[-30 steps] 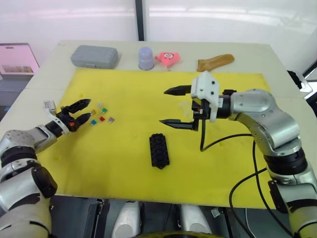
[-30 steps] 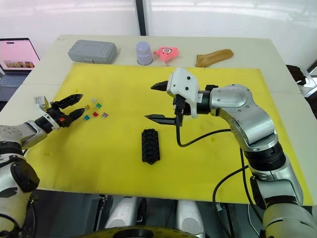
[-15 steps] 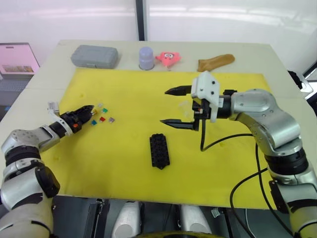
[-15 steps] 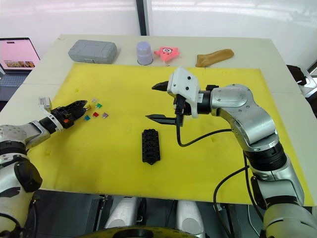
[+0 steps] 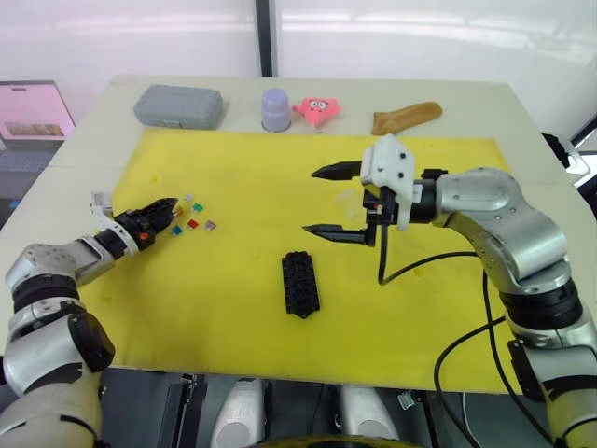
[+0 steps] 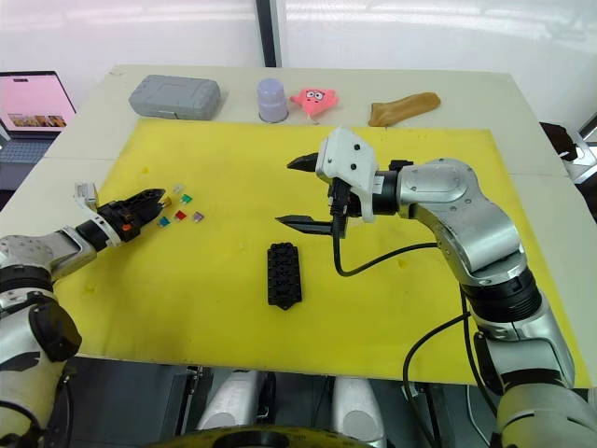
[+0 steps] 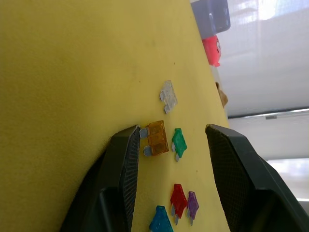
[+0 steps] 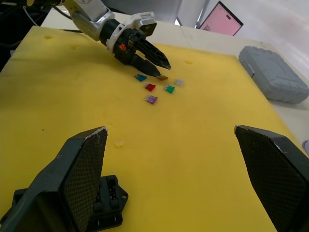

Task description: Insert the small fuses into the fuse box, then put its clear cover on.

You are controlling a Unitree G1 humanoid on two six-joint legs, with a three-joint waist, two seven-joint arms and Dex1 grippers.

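Straddling orange fuse (image 7: 156, 137), part-open empty left gripper (image 7: 171, 140); right gripper (image 5: 328, 201) wide, empty.

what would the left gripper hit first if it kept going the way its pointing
Most likely the orange fuse: it lies just ahead of the left gripper, touching one of the open jaws. The green fuse lies right behind it on the yellow mat.
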